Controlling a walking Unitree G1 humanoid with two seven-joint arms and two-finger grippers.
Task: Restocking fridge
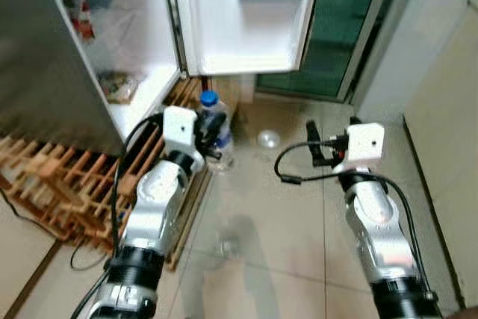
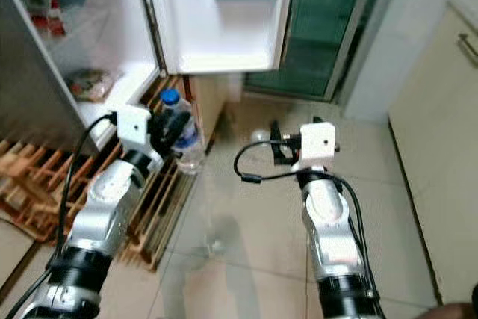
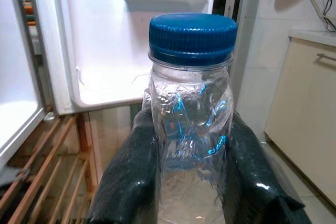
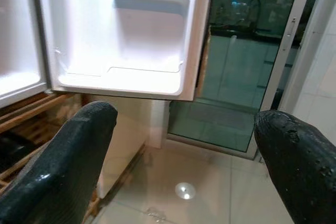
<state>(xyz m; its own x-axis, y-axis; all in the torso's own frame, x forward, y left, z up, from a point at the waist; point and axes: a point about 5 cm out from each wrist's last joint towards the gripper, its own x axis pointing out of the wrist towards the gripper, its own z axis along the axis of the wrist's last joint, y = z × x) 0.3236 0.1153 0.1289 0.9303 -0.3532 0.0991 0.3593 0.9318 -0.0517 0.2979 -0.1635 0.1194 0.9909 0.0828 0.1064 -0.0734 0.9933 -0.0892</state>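
Your left gripper (image 3: 191,182) has its fingers (image 3: 128,182) clamped on both sides of a clear bottle (image 1: 214,129) with a blue cap (image 3: 192,38), held upright in the air at about 11 o'clock in the head view, just below the open fridge door (image 1: 243,16). Your right gripper (image 4: 184,156) hangs at 1 o'clock over the tiled floor (image 1: 284,244), fingers spread wide and empty. The fridge (image 1: 127,57) stands open at 10 o'clock, above a wooden pallet (image 1: 67,184).
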